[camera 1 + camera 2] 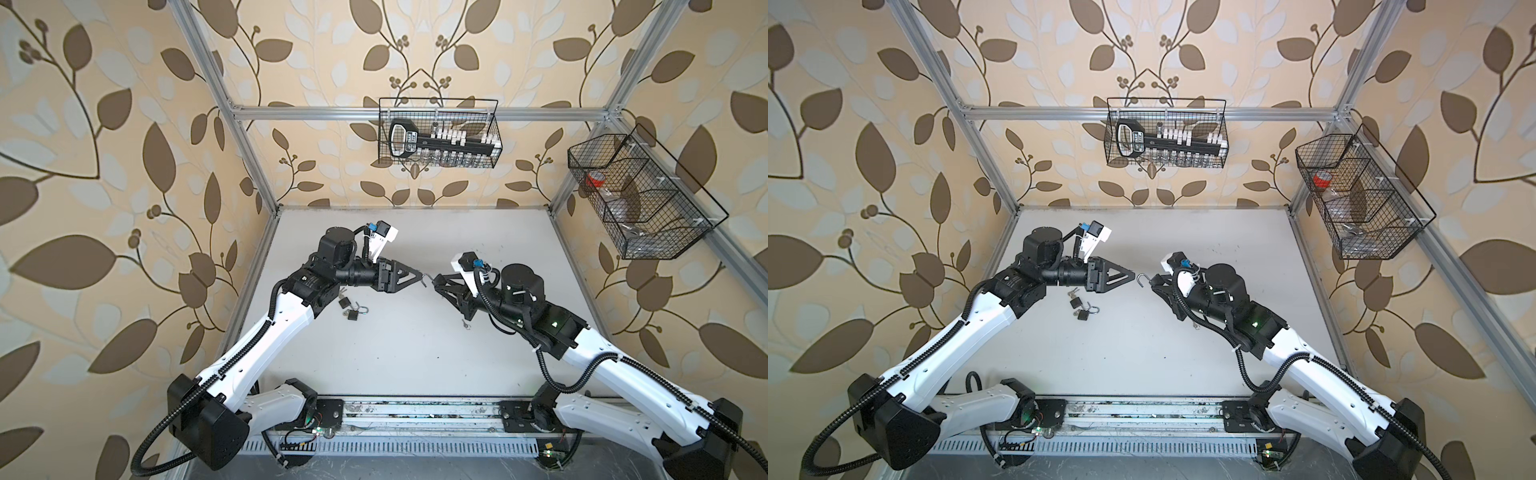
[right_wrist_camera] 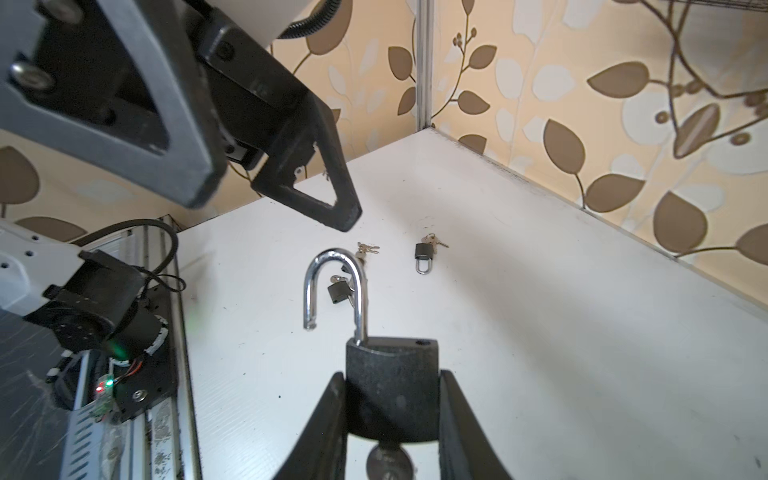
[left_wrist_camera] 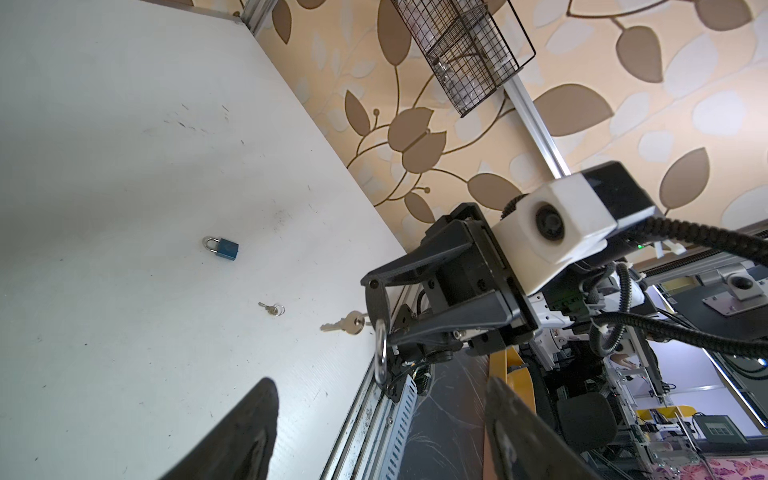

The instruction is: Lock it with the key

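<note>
Midway across both top views, above the white tabletop [image 1: 395, 365], the right jaws clench a dark padlock [image 1: 425, 278] [image 1: 1142, 279] whose open shackle points at the left jaws, which stand spread and empty just short of it. A small padlock [image 1: 353, 314] lies left of centre. From the left wrist, a key [image 3: 347, 324] hangs from the held padlock; a blue padlock [image 3: 224, 248] lies well apart. From the right wrist, the padlock [image 2: 392, 386] sits clamped between the fingers [image 2: 328, 415].
</note>
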You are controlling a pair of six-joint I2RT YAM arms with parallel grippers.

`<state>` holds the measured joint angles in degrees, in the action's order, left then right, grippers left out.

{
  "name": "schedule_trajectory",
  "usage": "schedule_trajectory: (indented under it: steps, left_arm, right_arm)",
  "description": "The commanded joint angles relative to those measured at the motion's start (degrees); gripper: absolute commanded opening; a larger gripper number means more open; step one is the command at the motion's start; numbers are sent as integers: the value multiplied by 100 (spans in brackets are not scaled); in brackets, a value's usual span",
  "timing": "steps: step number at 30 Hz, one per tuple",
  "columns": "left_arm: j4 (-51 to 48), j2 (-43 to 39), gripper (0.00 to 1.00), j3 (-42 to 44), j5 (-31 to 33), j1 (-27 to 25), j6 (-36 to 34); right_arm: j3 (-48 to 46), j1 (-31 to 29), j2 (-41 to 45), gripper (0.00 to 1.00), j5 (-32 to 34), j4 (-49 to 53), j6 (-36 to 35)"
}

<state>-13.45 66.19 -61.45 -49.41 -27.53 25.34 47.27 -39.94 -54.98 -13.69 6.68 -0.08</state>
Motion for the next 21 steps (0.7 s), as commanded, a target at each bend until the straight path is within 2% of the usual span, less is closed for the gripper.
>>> schedule_trajectory:
  steps: [1,4,15,18,21]
  left_arm:
    - [119,-1,70,-166,-183,-92,-105]
    - [220,46,64,-161,-209,-177,-47]
    - [247,166,33,-200,-306,-351,-47]
    - [221,167,27,-189,-313,-376,-77]
    - [216,183,26,-166,-302,-393,-87]
  right_arm:
    - [199,4,43,0,-645,-92,-77]
    - [222,5,-3,0,-766,-113,14]
    - [284,5,-188,0,-556,-26,260]
    - [268,7,-196,0,-531,-18,304]
    - [266,7,-187,0,-475,-26,353]
